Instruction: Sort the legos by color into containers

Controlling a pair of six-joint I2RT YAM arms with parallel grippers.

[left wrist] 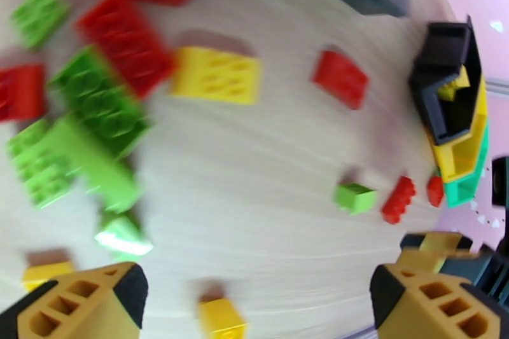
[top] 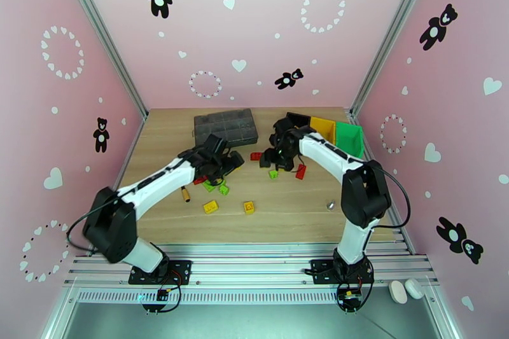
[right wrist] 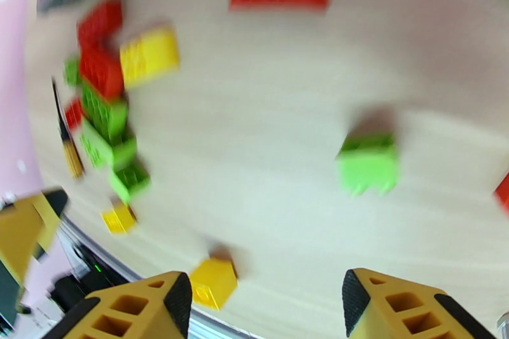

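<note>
On the wooden table, legos lie scattered before the grey organizer box, a screwdriver beside them, containers right of that box, left gripper and right gripper both spread empty above.

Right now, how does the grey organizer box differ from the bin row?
The organizer box is flat, dark grey, with many small compartments; the bin row is three taller open bins: black, yellow, green. The organizer box lies far centre; the bin row far right. Both sit at the table's far end.
</note>
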